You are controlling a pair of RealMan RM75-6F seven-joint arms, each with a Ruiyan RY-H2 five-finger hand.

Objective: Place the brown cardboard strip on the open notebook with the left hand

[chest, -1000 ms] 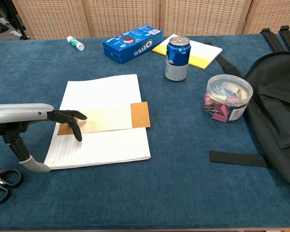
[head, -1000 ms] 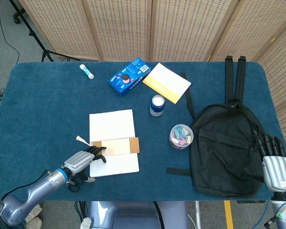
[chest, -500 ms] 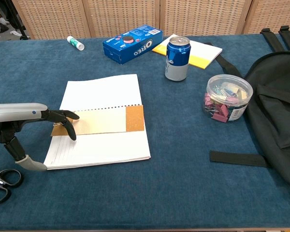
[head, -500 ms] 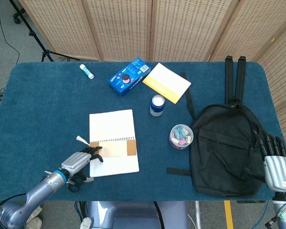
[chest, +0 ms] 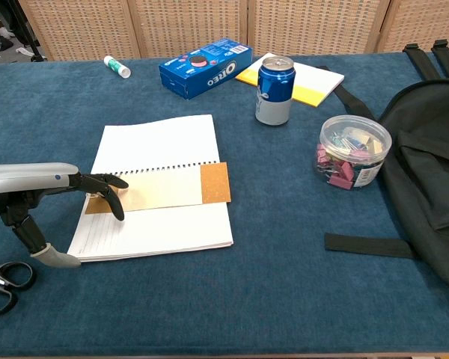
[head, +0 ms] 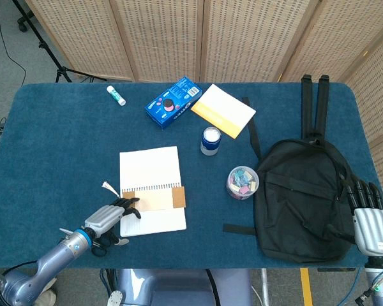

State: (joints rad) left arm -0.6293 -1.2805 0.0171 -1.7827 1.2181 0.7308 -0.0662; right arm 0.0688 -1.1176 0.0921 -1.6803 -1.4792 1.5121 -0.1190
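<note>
The open notebook (head: 150,167) (chest: 161,142) lies left of the table's middle, its spiral binding running across. The brown cardboard strip (head: 156,200) (chest: 172,188) lies flat across it just below the binding, with a darker brown right end. My left hand (head: 107,218) (chest: 31,178) reaches in from the lower left, and its dark fingertips (chest: 108,191) rest on the strip's left end at the notebook's left edge. My right hand (head: 370,217) stands at the table's right front corner beside the backpack, fingers straight, holding nothing.
Black scissors (chest: 1,284) lie under my left wrist. A blue can (head: 210,140), a jar of clips (head: 243,182), an Oreo box (head: 172,102), a yellow-white pad (head: 223,109) and a glue stick (head: 115,95) sit further back. A black backpack (head: 303,197) fills the right side.
The strip slid left with my left hand, then back a little to the right, and now lies just below the spiral binding. The right hand has not moved.
</note>
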